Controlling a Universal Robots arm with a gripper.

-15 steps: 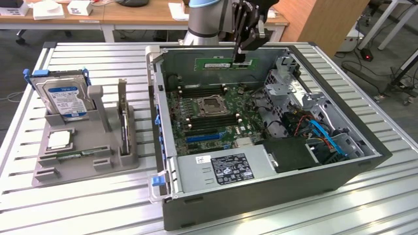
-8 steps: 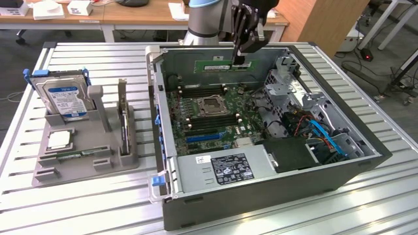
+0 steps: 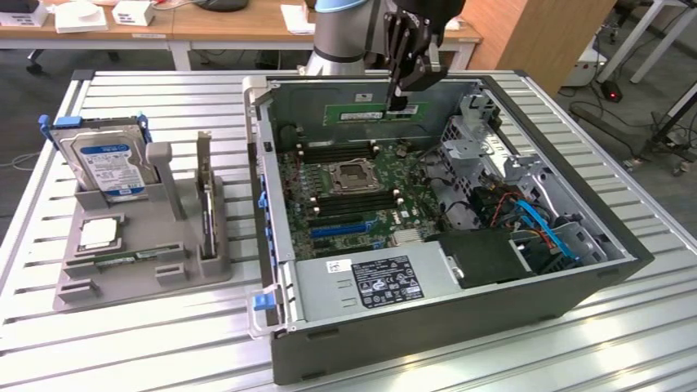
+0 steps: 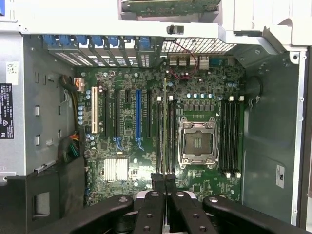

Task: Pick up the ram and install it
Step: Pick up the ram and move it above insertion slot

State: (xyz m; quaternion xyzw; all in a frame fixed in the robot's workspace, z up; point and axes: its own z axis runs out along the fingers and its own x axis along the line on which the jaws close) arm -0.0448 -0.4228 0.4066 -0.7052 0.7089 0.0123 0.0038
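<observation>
The ram (image 3: 357, 113) is a long green stick held level above the back of the open computer case (image 3: 610, 269). My gripper (image 3: 400, 104) is shut on the ram's top edge, between its middle and one end. In the wrist view the fingers (image 4: 155, 187) pinch the ram (image 4: 165, 122), which is seen edge-on as a thin line. It hangs over the memory slots (image 4: 168, 141) beside the processor socket (image 4: 197, 141). A second bank of slots (image 4: 231, 136) lies on the socket's other side. The ram is clear of the board and does not touch any slot.
The case walls and a drive cage (image 3: 479, 131) ring the motherboard, with a power supply (image 3: 376, 278) at the near end. On the exterior view's left a grey holder (image 3: 201, 265) carries a blue-labelled hard drive (image 3: 109, 159), an upright card (image 3: 205, 204) and a processor chip (image 3: 98, 233).
</observation>
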